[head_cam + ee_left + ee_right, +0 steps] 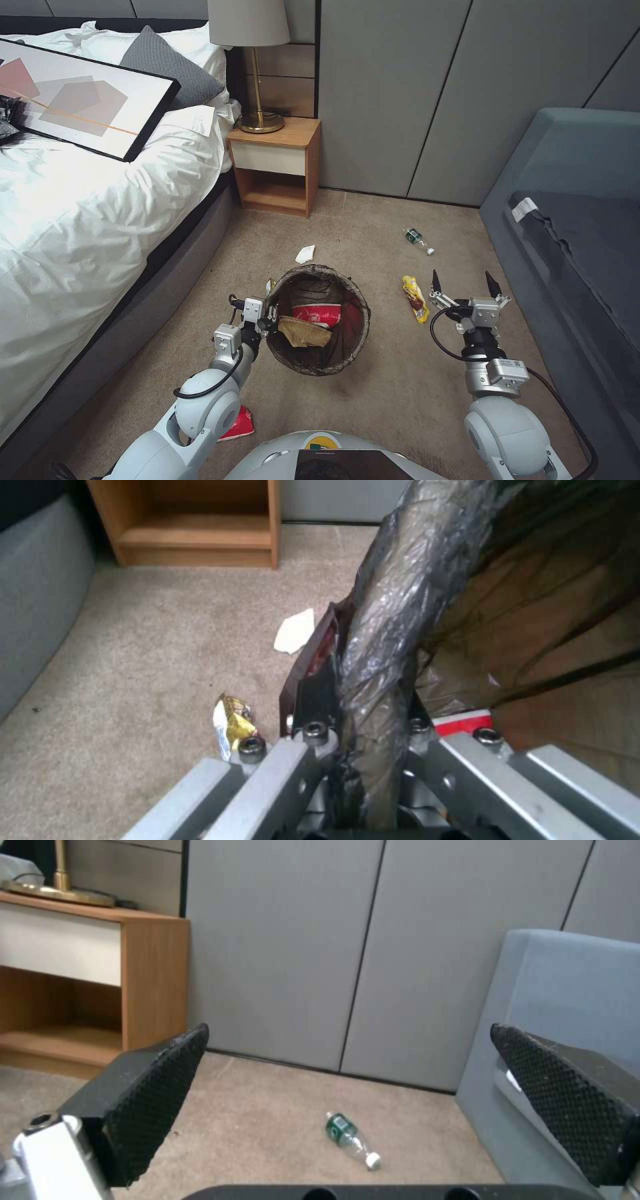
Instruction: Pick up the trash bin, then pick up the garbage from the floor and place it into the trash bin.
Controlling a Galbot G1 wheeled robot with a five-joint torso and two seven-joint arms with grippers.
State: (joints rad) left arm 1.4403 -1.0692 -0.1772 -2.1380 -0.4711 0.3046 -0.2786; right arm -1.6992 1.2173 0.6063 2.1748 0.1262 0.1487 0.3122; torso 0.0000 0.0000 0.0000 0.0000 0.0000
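Note:
The trash bin [319, 363] with its dark liner is in the middle of the carpet, and my left gripper [269, 320] is shut on its left rim [383, 645]. A crushed red-and-white cup [317, 313] and a crumpled brown paper bag [303, 332] lie inside it. On the floor [387, 400] lie a white tissue [305, 254], a green-labelled bottle [417, 240], a yellow wrapper [415, 299] and a flat red packet [239, 425] by my left elbow. My right gripper [465, 283] hangs open just right of the yellow wrapper, facing the bottle [350, 1140].
A bed [80, 220] runs along the left and a wooden nightstand [275, 167] with a lamp stands at the wall. A grey sofa [573, 253] closes off the right. A small gold-and-white wrapper [232, 725] lies beside the bin near my left gripper.

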